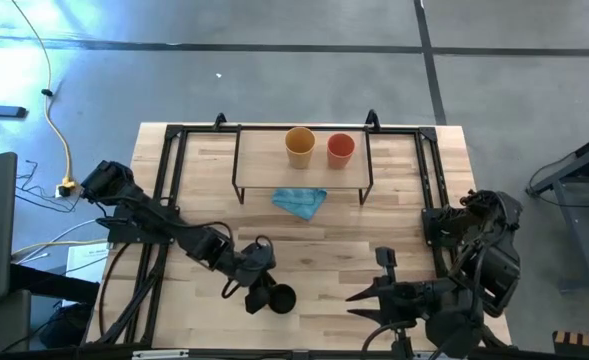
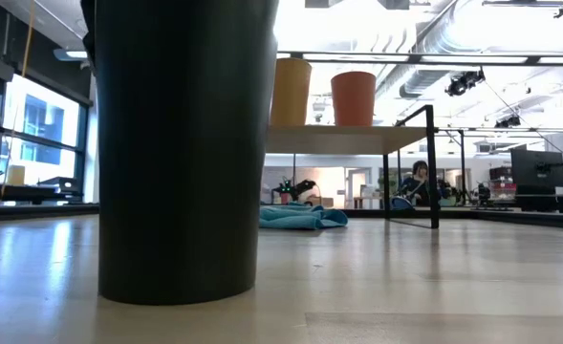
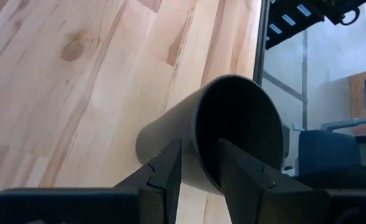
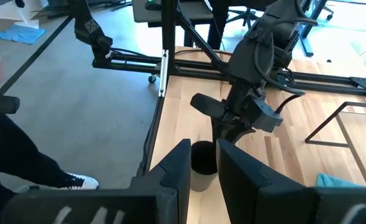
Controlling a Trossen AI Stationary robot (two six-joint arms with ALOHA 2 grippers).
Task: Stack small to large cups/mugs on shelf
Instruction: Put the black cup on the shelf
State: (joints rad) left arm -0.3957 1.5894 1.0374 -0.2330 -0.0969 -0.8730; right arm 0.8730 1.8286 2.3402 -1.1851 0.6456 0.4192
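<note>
The black cup (image 1: 280, 298) stands upright on its base near the table's near edge and fills the low view's foreground (image 2: 181, 143). My left gripper (image 3: 200, 171) is at its rim, not yet shut on it. The shelf (image 1: 264, 150) stands on thin black legs at the far side. On it, the yellow-orange cup (image 1: 300, 145) and the red-orange cup (image 1: 340, 148) stand side by side on their bases. My right gripper (image 4: 203, 158) waits near the near edge, right of the black cup, with a narrow gap between its fingers. My left gripper straddles the black cup's rim wall (image 3: 198, 146), one finger inside the hollow (image 3: 238, 168) and one outside (image 3: 167, 171). The fingers come from above, slanting down from the table's left. The cup stands upright with its base on the table (image 2: 181, 291).
A crumpled light blue cloth (image 1: 300, 202) lies on the table just in front of the shelf. Black frame rails (image 1: 169, 170) run along the table's left and right sides. Bare tabletop (image 1: 374, 225) lies between the cloth and the grippers. A person's leg and shoe (image 4: 71, 180) are beside the table.
</note>
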